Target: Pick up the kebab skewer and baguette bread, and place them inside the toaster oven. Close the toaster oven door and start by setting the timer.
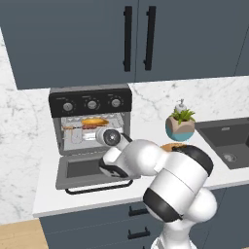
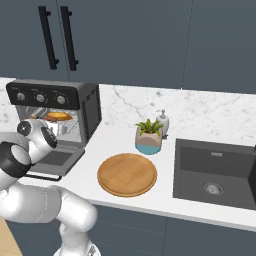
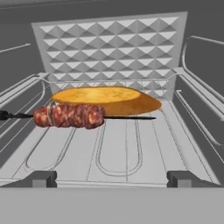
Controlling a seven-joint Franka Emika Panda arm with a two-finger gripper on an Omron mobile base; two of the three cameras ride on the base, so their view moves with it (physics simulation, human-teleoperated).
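The toaster oven [image 1: 91, 121] sits at the left end of the white counter [image 2: 170, 195], and everything else is told from it. Its door [image 1: 87, 170] hangs down flat in front, with the black handle at the near edge.

Inside the oven, the kebab skewer [image 3: 70, 115] lies on the tray floor. Its long stick runs side to side across the oven, and the meat sits toward the left end in the hand view. The thin bare end points right. Just behind it, touching or almost touching, lies the baguette bread [image 3: 107, 98]. It also lies long-ways from side to side, farther toward the back wall.

The gripper [image 3: 112, 178] is at the oven's open mouth, above the door. Its two fingers are spread wide apart and hold nothing.

To the right of the oven lies a round wooden plate [image 2: 127, 174]. Past that stands a small potted plant [image 2: 148, 135], then the dark sink [image 2: 217, 172].
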